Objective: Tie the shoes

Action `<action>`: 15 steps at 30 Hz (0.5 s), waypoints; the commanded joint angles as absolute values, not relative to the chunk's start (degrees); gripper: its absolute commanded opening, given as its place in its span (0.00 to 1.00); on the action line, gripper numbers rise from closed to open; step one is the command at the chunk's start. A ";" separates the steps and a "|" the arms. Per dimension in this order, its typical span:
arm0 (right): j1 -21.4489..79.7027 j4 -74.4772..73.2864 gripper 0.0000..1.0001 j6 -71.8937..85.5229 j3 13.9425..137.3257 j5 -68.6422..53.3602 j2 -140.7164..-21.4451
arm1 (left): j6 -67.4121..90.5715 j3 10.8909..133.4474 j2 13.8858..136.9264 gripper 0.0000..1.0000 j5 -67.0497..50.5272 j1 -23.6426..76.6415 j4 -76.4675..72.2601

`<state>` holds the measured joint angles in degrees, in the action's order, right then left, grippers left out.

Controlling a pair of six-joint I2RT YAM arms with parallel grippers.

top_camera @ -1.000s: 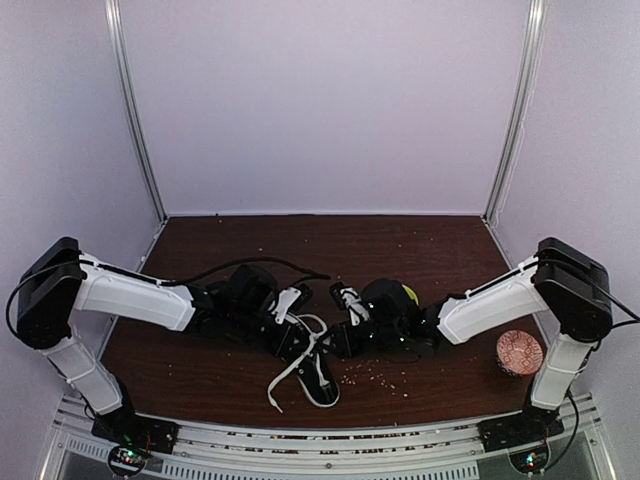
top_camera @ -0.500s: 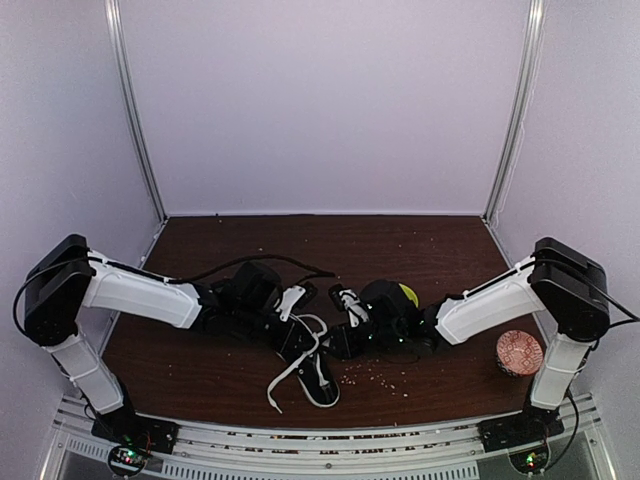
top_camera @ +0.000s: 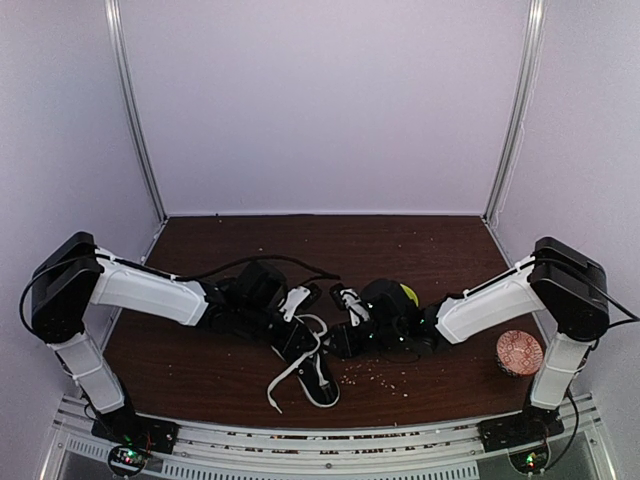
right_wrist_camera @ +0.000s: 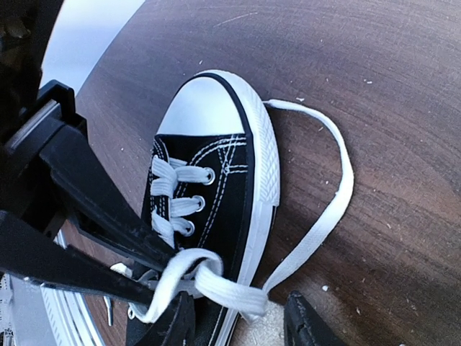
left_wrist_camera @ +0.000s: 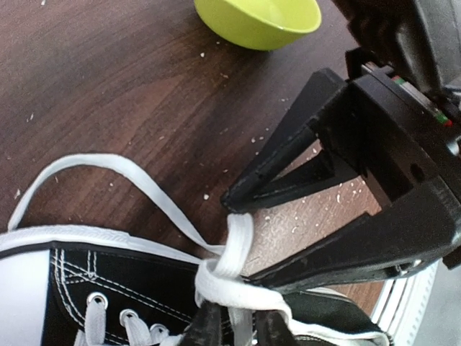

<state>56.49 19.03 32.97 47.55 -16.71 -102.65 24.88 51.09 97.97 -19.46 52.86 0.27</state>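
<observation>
- Top external view: the sneaker (top_camera: 318, 378) lies mid-worktop (top_camera: 400, 250) between your two arms. Its toe cap points toward the near edge, and one lace end trails loose at its left.
- Left hand (left_wrist_camera: 241, 328): the fingers are drawn together on the laces (left_wrist_camera: 238, 238) just above the eyelets. I judge this a pinch grip, though it sits at the very edge of the left wrist view.
- Right hand (right_wrist_camera: 241, 324): the fingers stand apart, straddling the crossed laces, and grip nothing.
- Step in hand, as judged: the first crossover. No knot is made yet.
- Close your right hand on a single strand, not on the whole crossing.
- Use the left pinch as your anchor. Draw the strand outward and low along the worktop, since the shoe is unheld and looks likely to swing or lift.
- Mind the fingertips of both hands, which sit very near each other.
- Watch the slack loop (right_wrist_camera: 338, 187) beside the toe, and the green bowl (left_wrist_camera: 259, 21) near the right hand.
</observation>
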 commanded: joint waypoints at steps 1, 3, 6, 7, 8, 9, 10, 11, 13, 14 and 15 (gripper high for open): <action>56.42 19.79 0.43 32.67 48.62 -17.34 -103.03 | 22.84 52.56 99.36 0.11 -20.89 52.56 2.86; 56.37 20.05 0.43 32.77 48.33 -17.12 -102.67 | 22.47 52.56 98.54 0.02 -20.33 52.51 3.87; 56.41 20.26 0.43 32.71 48.04 -16.80 -102.20 | 22.08 52.51 96.24 0.00 -18.35 52.48 5.65; 56.37 20.28 0.43 32.66 47.94 -16.67 -101.97 | 22.06 52.55 95.33 0.00 -17.76 52.48 6.20; 56.34 20.26 0.43 32.57 47.75 -16.55 -101.76 | 21.98 52.56 94.47 0.00 -17.21 52.47 6.76; 56.38 20.23 0.43 32.48 47.63 -16.48 -101.63 | 21.97 52.56 93.69 0.00 -16.74 52.47 7.23; 56.38 20.05 0.43 32.37 47.59 -16.44 -101.48 | 22.04 52.56 92.96 0.00 -16.32 52.47 7.75; 56.39 19.82 0.43 32.17 47.49 -16.41 -101.29 | 22.12 52.62 92.27 0.00 -15.94 52.47 8.26; 56.42 19.46 0.43 31.89 47.22 -16.33 -100.87 | 22.16 52.57 91.06 0.00 -15.47 52.39 9.32; 56.39 19.18 0.43 31.61 46.96 -16.27 -100.59 | 22.11 52.49 90.54 0.00 -15.25 52.31 9.84; 56.27 19.05 0.43 31.37 46.83 -16.22 -100.29 | 22.14 52.35 89.95 0.00 -15.13 52.23 10.23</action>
<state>56.49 19.07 32.73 47.55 -16.69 -102.59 23.09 51.46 92.99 -16.91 52.80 7.68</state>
